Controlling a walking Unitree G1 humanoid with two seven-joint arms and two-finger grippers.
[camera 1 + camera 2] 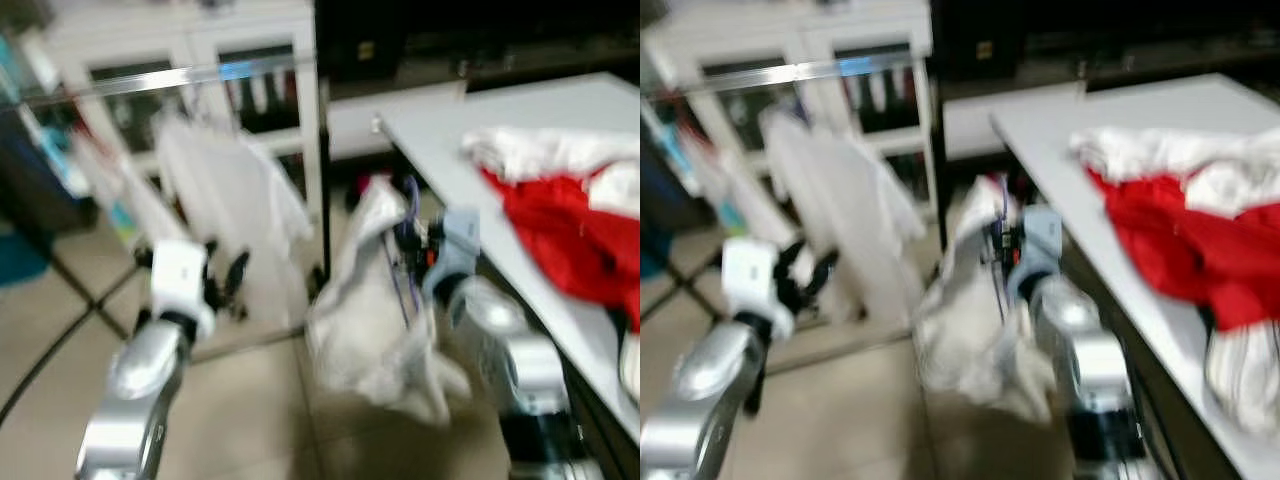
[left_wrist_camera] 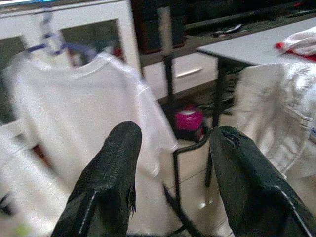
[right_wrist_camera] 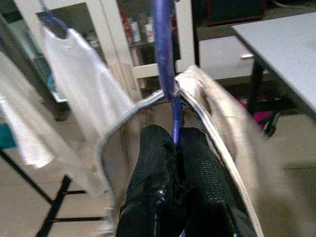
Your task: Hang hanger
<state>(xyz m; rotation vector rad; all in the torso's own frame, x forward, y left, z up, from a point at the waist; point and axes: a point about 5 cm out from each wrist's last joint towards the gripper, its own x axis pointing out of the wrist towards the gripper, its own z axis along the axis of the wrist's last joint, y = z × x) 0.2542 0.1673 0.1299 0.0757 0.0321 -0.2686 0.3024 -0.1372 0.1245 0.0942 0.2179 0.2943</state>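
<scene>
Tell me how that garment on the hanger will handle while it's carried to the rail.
Likely floppy: the garment sags in folds below the right gripper, shut on the hanger. It will probably swing and may slip off the hanger's shoulders.

We see a purple hanger (image 3: 165,59), upright, a pale garment (image 1: 375,310) draped on it, beside the table edge.

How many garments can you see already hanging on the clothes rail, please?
2: a white T-shirt on a blue hanger on the rail, and another white garment beside it. More may hang out of frame.
</scene>
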